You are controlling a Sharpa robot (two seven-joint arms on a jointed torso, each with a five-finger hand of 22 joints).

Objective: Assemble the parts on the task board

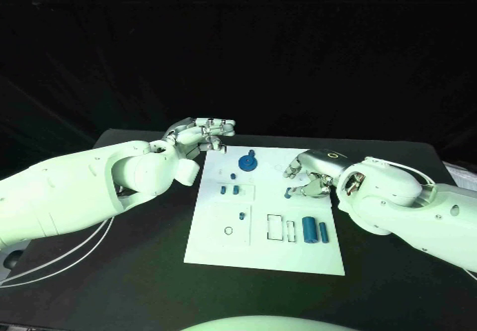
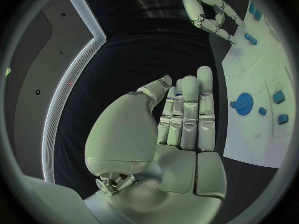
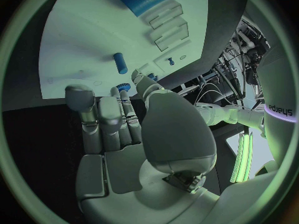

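Note:
The white task board (image 1: 260, 238) lies in the middle of the table. A blue gear (image 1: 247, 163) sits near its far edge, and the gear (image 2: 244, 104) also shows in the left wrist view. Two small blue parts (image 1: 229, 188) lie left of centre, another (image 1: 288, 194) on the right, and two blue cylinders (image 1: 316, 229) stand nearer me. My left hand (image 1: 204, 133) hovers off the board's far left corner, fingers straight and together with the thumb against them; the hand holds nothing. My right hand (image 1: 310, 176) hangs over the board's right edge, holding nothing, fingertips by a blue peg (image 3: 120, 63).
The black table (image 1: 119, 276) surrounds the board on all sides. Empty outlined slots (image 1: 276, 227) sit beside the cylinders. White cables (image 1: 60, 265) trail under my left arm near the table's left edge.

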